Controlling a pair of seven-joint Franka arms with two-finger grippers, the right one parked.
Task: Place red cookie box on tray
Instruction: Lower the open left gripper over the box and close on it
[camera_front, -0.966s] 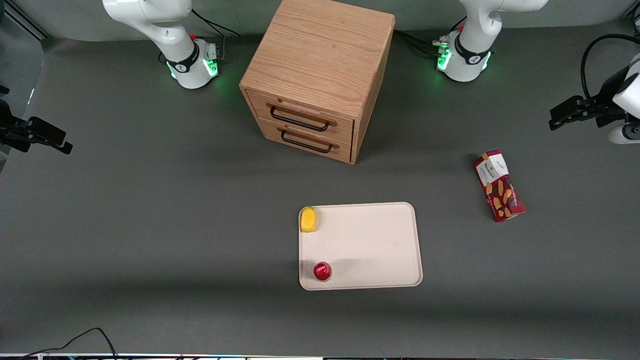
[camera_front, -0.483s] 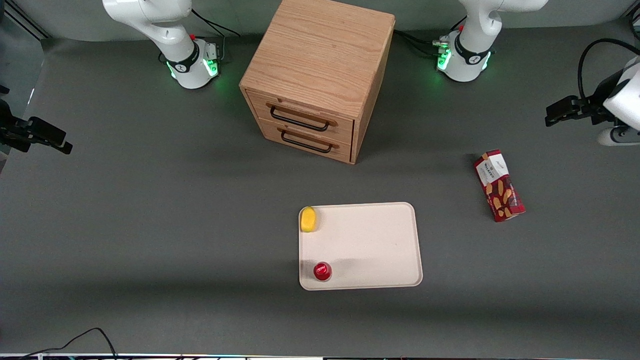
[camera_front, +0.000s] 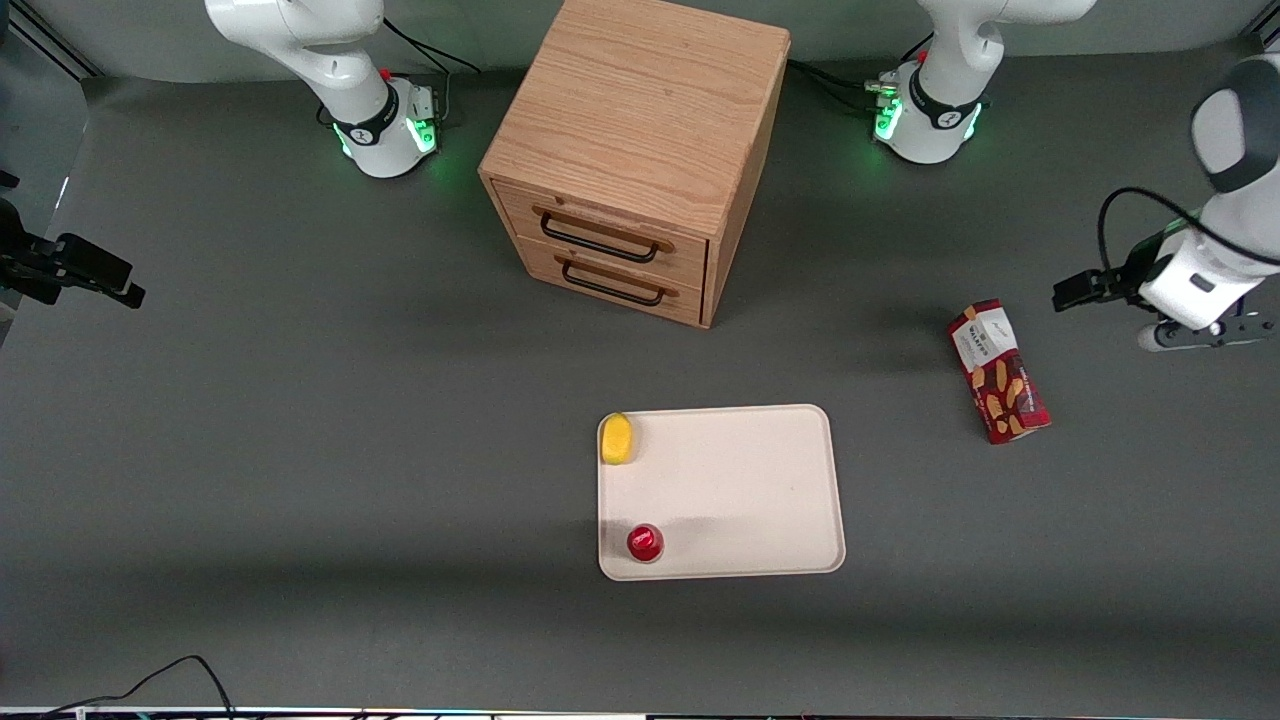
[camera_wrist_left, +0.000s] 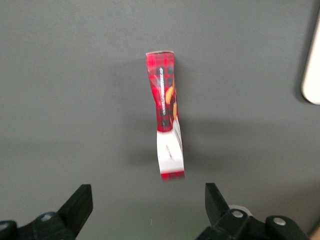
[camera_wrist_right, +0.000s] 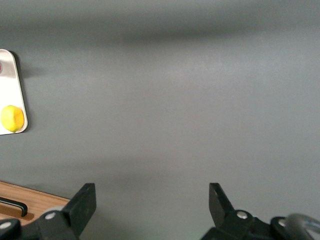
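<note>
- My gripper (camera_wrist_left: 148, 206) hangs above the table at the right edge of the front frame, fingers (camera_wrist_left: 80, 202) spread wide, pinching nothing.
- Red cookie box (camera_front: 997, 371) stands on its long narrow side on the table, right of centre, near the gripper, white-label end toward it.
- Tray (camera_front: 740, 490) sits lower centre, well apart from the box.

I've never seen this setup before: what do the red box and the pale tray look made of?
The gripper hangs open over the table near the red cookie box, which looks like printed cardboard: sharp folded edges, slight sheen. The tray seems matte, cream-coloured plastic or pressed fibre, judging by its moulded rounded corners.
</note>
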